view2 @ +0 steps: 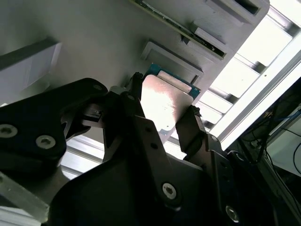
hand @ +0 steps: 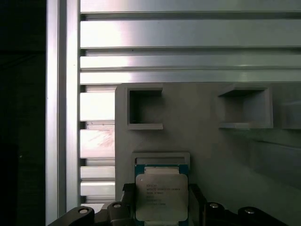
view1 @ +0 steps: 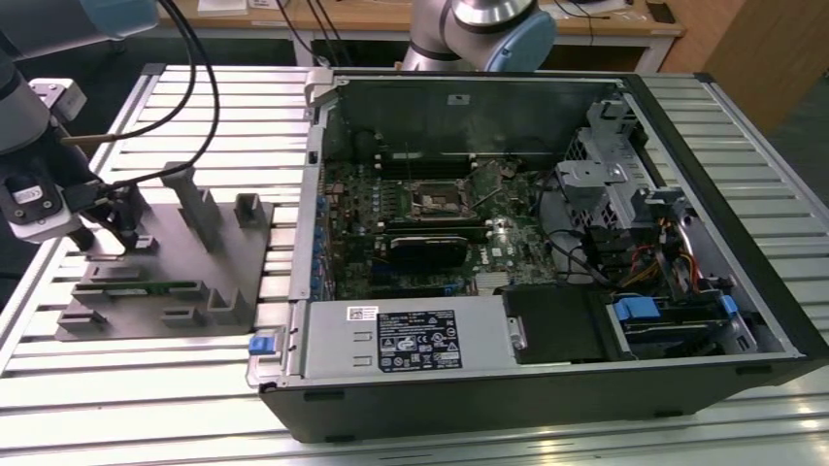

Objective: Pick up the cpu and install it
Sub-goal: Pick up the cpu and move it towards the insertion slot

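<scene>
Here, silvery square cpu (hand: 161, 197), green-rimmed, in gripper (view2: 164, 107)

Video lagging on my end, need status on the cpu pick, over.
End effector appears shut on cpu, gripping two opposite edges. Both at the grey fixture, by a shallow recess. Nothing seen in the way.

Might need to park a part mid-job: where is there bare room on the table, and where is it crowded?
In the exterior view, bare slats of the table lie in front of the grey fixture, toward the camera, and behind it up to the far edge. Crowded: the fixture's posts around the pincer and cpu, and inside the computer case.
</scene>
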